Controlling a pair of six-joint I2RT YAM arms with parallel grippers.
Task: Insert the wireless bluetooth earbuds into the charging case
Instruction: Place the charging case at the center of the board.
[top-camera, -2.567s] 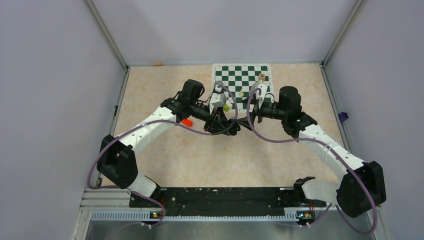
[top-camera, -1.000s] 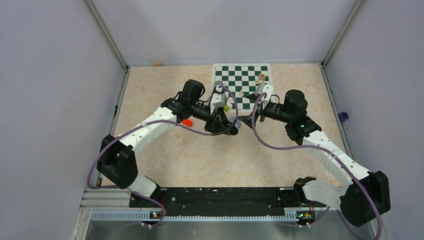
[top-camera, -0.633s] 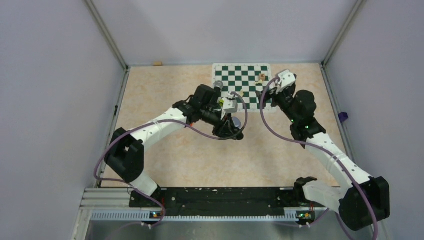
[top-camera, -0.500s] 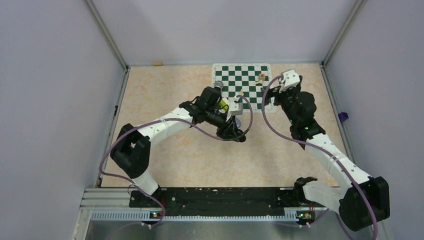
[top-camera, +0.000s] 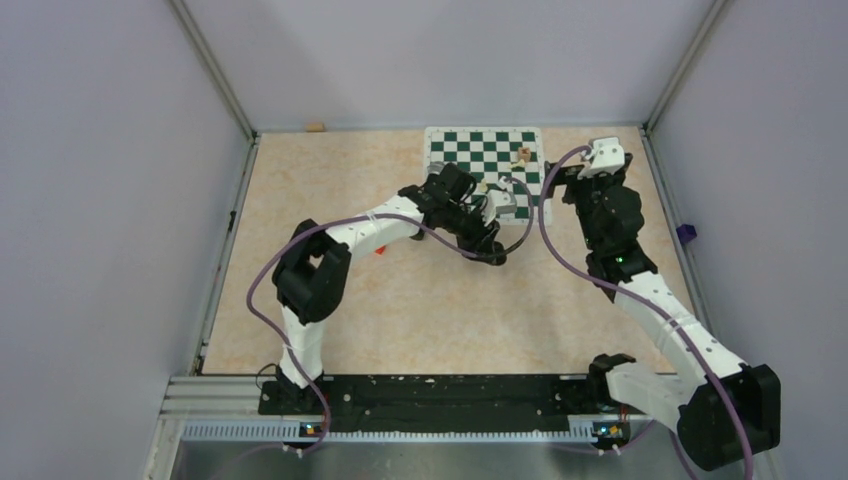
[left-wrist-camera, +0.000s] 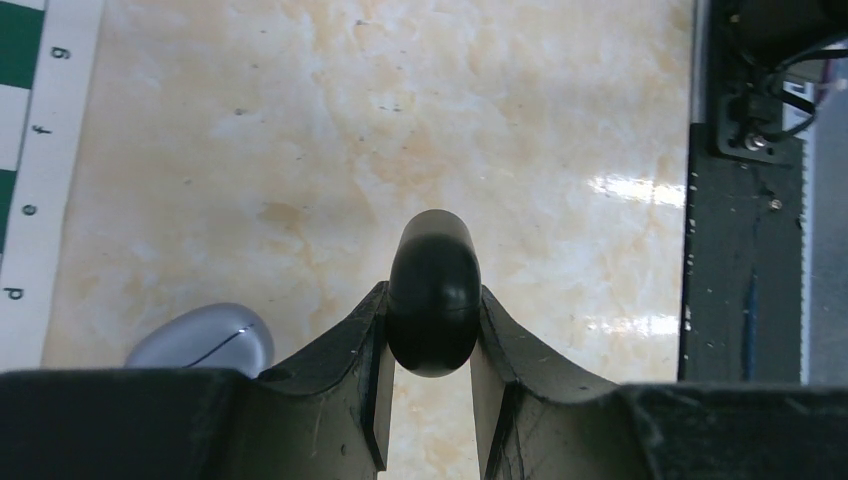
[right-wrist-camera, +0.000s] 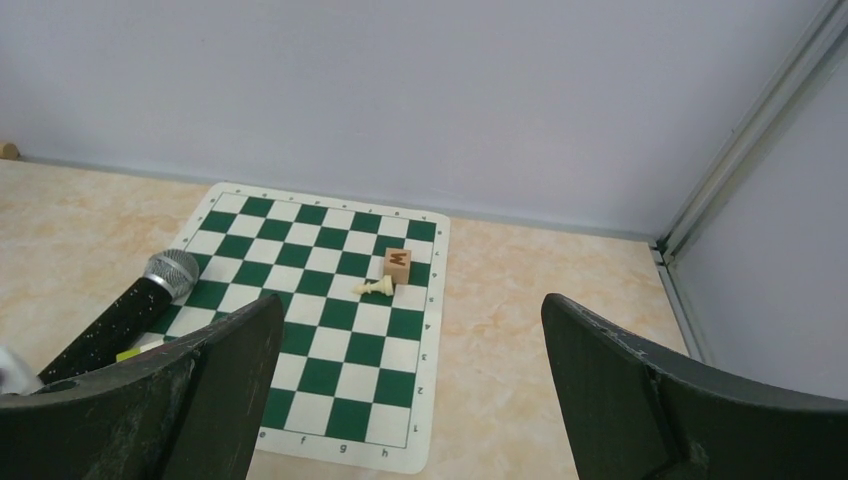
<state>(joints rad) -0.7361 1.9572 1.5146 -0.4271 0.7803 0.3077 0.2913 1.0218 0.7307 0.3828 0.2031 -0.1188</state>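
Observation:
My left gripper (left-wrist-camera: 432, 292) is shut on a glossy black oval case (left-wrist-camera: 432, 262) with a seam round it, held above the marbled table. In the top view the left gripper (top-camera: 493, 250) is near the chessboard's front edge. A pale silvery-purple rounded piece (left-wrist-camera: 203, 338) lies on the table just left of my left fingers. No loose black earbuds show in any view. My right gripper (right-wrist-camera: 410, 400) is wide open and empty, raised over the table's back right and facing the back wall; it shows in the top view (top-camera: 566, 180).
A green-and-white chessboard mat (right-wrist-camera: 330, 340) lies at the back, with a black microphone (right-wrist-camera: 130, 310), a wooden block marked M (right-wrist-camera: 398, 264) and a fallen pale chess piece (right-wrist-camera: 376, 288) on it. A red block (top-camera: 380, 248) lies under the left arm. A black rail (left-wrist-camera: 740, 250) runs along the near edge.
My left arm has swung right toward the board's front edge, still holding the black case. My right arm has pulled away from it, up and back to the far right.

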